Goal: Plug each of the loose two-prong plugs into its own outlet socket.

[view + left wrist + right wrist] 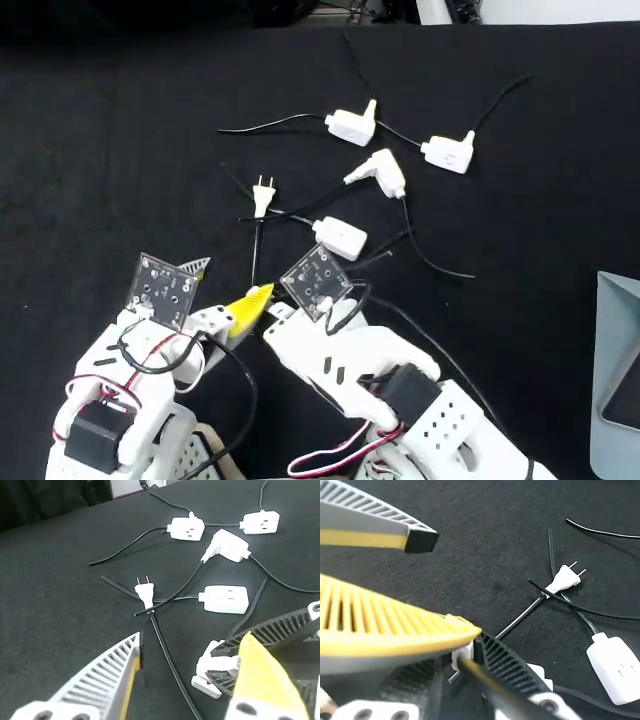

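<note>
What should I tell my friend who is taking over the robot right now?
Left gripper: jaws open, low over the table, astride a cable.
Right gripper: jaws shut on what looks like a white plug, close beside the left gripper.
Loose plug: flat on the table, ahead of both arms.
Near socket: slots empty. Far sockets: a plug in each. Tilted socket: cannot tell.
Done: one plug gripped.
Left: both plugs still need to go into sockets.

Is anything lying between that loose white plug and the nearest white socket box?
Only black cords: one crosses the loose plug at its own cable, just behind it, on the side toward the nearest socket. No solid object sits between them.
</note>
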`<act>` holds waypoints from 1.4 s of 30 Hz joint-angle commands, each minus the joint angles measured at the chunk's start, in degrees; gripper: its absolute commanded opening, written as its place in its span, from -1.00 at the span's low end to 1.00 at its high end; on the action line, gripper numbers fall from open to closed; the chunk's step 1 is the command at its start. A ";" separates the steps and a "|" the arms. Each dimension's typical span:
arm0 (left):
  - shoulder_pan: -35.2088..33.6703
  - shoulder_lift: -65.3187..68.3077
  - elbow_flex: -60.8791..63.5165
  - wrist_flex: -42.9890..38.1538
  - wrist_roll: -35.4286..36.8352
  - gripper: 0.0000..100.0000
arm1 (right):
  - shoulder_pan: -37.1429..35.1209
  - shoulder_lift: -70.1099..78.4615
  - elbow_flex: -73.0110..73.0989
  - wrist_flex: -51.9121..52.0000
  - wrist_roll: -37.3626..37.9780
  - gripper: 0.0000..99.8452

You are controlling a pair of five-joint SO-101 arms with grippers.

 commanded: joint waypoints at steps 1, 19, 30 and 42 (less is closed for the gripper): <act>-4.70 -0.35 -2.68 0.26 1.93 -0.39 | 3.08 0.22 -3.30 -0.97 -0.62 -0.98; -34.86 -0.35 -2.77 0.00 14.33 -0.39 | 5.27 24.84 -10.86 -6.95 -0.44 -0.98; -34.77 -0.35 -0.84 -2.20 14.33 -0.39 | 5.45 35.12 -14.02 -7.38 -0.18 -0.98; -34.68 -0.35 -0.75 -2.20 14.24 -0.39 | 7.47 35.47 -15.69 -4.04 -0.53 -0.98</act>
